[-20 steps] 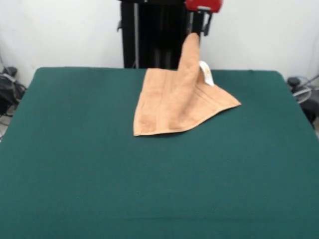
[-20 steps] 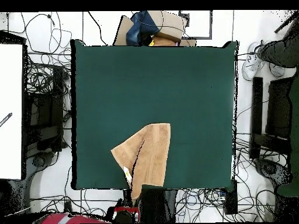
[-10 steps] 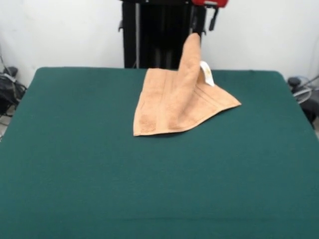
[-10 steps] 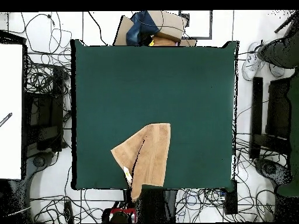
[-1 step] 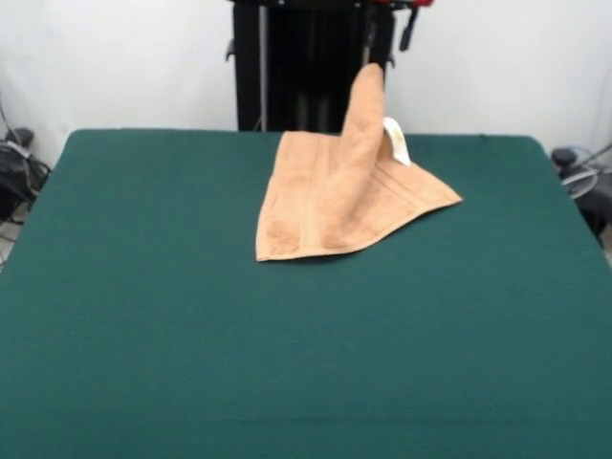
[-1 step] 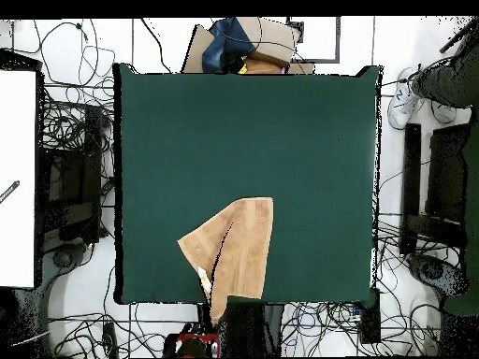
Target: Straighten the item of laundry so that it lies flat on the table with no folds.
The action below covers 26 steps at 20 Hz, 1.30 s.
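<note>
1. Towel point(image 5: 330, 196) lies folded near the table's point(image 5: 191, 335) pedestal edge, one corner standing in a stiff peak beside a white tag point(image 5: 395, 140).
2. Gripper point(image 5: 409, 21) barely shows at the top edge above the peak; its jaws are parted.
3. Flattening looks unfinished; the next move likely calls for regrasping a corner and drawing it outward.
4. Terry pile is soft, with woven stripes; the table's cover is dark green felt.

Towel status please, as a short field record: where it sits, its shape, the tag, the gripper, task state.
towel: on the table, at the edge next to the robot's pedestal
shape: not flat; one part stands up in a peak, the rest lies spread
tag: white, showing beside the peak
gripper: at the top edge, clear of the towel; open
task state: not finished
</note>
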### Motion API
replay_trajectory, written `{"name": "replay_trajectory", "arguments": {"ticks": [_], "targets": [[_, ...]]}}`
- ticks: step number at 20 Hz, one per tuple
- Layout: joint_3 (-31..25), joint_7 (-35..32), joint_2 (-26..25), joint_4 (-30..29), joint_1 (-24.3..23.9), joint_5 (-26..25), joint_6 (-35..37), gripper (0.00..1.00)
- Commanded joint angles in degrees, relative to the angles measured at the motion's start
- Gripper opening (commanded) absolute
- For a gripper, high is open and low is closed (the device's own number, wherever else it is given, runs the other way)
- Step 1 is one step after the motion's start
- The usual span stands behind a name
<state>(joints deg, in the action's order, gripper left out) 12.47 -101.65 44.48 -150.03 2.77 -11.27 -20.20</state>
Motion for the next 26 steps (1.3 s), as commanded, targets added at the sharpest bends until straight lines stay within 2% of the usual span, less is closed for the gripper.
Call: {"name": "replay_trajectory", "arguments": {"ticks": [1,7,12,17,26], "targets": [[-8.61,-5.00,5.59,6.38,-2.75,-1.41,9.74,1.00],[-8.45,-3.32,5.51,10.75,-1.36,-2.04,12.93,1.00],[-11.93,-4.30,4.98,12.34,-4.34,-3.24,13.90,1.00],[-14.15,-3.92,1.18,14.71,-7.32,-5.57,11.75,1.00],[-15.25,-0.73,-3.96,21.84,-8.84,-8.07,16.30,1.00]]}}
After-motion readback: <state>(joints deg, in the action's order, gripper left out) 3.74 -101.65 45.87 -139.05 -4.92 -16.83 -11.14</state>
